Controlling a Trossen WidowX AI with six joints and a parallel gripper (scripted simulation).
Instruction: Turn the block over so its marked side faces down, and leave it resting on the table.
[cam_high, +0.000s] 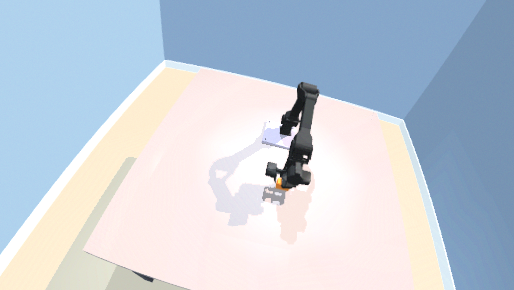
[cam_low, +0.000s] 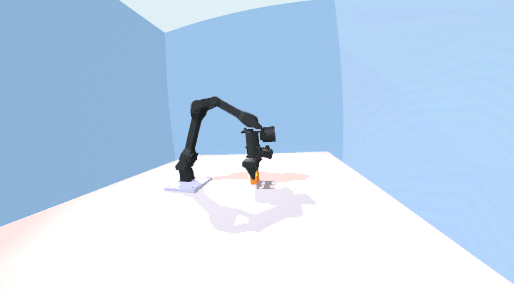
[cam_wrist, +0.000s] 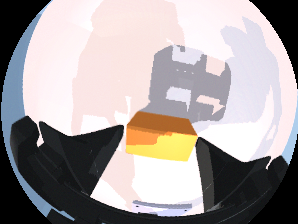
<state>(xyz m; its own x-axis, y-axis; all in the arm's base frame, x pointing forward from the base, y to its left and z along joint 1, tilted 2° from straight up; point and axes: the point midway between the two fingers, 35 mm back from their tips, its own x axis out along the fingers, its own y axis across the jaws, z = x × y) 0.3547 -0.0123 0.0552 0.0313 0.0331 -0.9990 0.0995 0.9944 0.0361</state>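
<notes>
Block: sitting btwn the tips of gripper (cam_high: 285, 183) (cam_low: 253, 178) (cam_wrist: 160, 134), wrist view; block (cam_high: 279, 185) (cam_low: 255, 178) (cam_wrist: 161, 137) resting on table (cam_high: 175, 150) (cam_low: 150, 250) (cam_wrist: 55, 75), apparently.
Long axis: running approx 9:30 to 3:30 in wrist view, lining up w/ the jaw-to-jaw line.
Jaws: standing parted, not clenched; flanking block ends at 9 and 3 o'clock, leaving a sliver at 9; contact at 3 not showing clearly.
Marked side: not showing identifiably.
Next: prob needing a straight squeeze along that axis, then lifting & rolling; risking a skewed grip if pinching off-centre.
</notes>
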